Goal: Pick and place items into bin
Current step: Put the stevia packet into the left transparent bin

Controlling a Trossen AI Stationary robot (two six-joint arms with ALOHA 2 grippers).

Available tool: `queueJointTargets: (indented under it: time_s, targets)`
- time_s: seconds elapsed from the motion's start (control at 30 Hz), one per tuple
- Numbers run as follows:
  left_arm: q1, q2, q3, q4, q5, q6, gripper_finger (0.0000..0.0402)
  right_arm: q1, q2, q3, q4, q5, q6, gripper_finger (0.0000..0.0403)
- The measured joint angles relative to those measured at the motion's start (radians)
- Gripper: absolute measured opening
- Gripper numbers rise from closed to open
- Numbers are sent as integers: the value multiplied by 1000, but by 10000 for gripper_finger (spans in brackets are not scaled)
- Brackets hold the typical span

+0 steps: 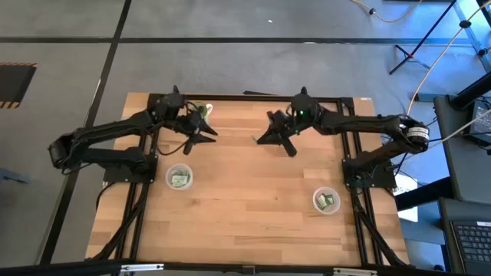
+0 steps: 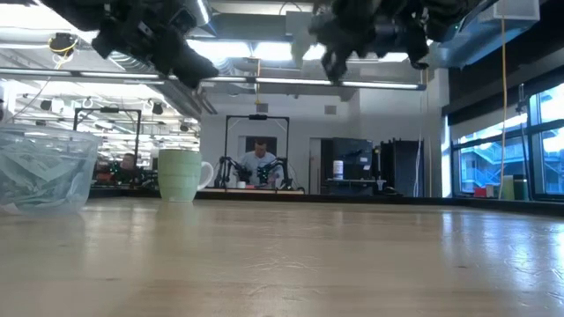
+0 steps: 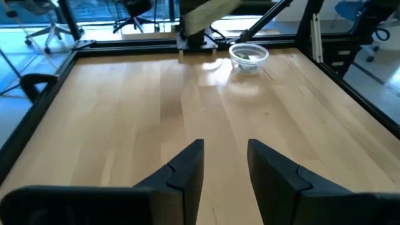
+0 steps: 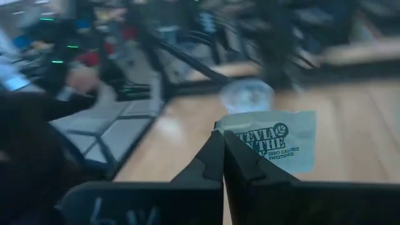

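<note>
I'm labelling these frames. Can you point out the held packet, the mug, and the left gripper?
packet (image 4: 281, 147): right wrist view, printed face.
mug (image 2: 179, 174): low view, side wall.
left gripper (image 3: 225, 164): left wrist view, gap between open fingertips.

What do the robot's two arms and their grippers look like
Both arms, the left arm and the right arm, are dark, jointed and slim, on black frame mounts at the table's sides. The right arm shows a small green light and a silver ring at one joint. The left gripper has two black, wedge-shaped fingers; the right gripper has the same dark tapered fingers.
</note>
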Motion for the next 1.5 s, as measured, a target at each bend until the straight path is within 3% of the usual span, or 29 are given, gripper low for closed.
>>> queueJointTargets:
  time_s: [0.37, 0.83, 1.5]
  targets:
    - [-105, 214, 0, 322, 8, -13, 122, 157, 19, 0, 145, -47, -24, 0]
    - [-264, 387, 0, 752, 2, -66, 146, 185, 60, 0, 192, -38, 1, 0]
    - [-370, 423, 66, 757, 10, -63, 124, 184, 83, 0, 201, -37, -3, 0]
